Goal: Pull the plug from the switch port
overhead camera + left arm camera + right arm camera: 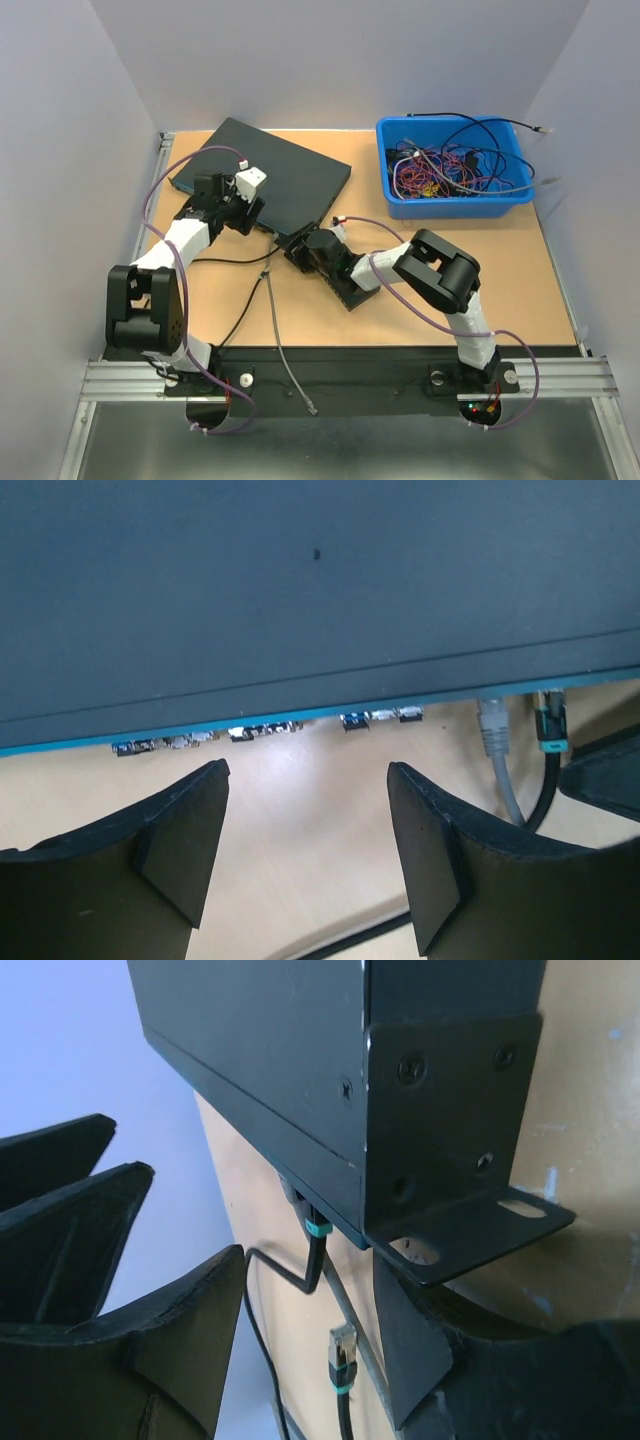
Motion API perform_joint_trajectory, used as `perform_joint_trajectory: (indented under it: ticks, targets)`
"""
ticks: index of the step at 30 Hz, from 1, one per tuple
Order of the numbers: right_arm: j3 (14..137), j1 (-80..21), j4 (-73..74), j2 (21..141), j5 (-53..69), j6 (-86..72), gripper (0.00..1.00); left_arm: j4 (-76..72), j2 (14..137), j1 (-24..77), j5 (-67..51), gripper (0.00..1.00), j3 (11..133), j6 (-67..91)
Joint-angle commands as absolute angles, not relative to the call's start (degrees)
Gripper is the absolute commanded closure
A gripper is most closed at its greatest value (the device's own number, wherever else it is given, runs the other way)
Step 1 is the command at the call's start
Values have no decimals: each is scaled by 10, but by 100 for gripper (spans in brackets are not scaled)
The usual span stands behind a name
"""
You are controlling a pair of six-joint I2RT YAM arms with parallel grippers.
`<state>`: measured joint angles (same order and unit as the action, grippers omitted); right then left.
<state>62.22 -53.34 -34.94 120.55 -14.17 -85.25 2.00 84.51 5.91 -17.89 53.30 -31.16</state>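
Plug (551, 725) seated in switch (300, 580), axis square to front; left tool (308, 780), right tool (310, 1270) released.

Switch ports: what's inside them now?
Two plugs, on the right of the left wrist view: a grey plug and a black plug with a teal collar. Other ports look empty. The plugs' latches are hidden under the switch edge.

Pale grey-lilac walls (60, 150) box in a tan wooden table (500, 290), with aluminium rails (120, 380) along its near edge.
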Motion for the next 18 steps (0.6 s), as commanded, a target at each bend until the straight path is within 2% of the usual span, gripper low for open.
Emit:
perform_joint_trajectory:
  ticks: [1, 7, 18]
  targets:
    - [639, -538, -381, 1206, -220, -877, 41, -38, 854, 56, -185, 25, 564, -303]
    - [645, -537, -380, 1220, -252, -883, 43, -49, 881, 56, -192, 25, 579, -299]
    - [654, -538, -380, 1242, -280, -896, 53, -56, 946, 56, -213, 25, 614, -272]
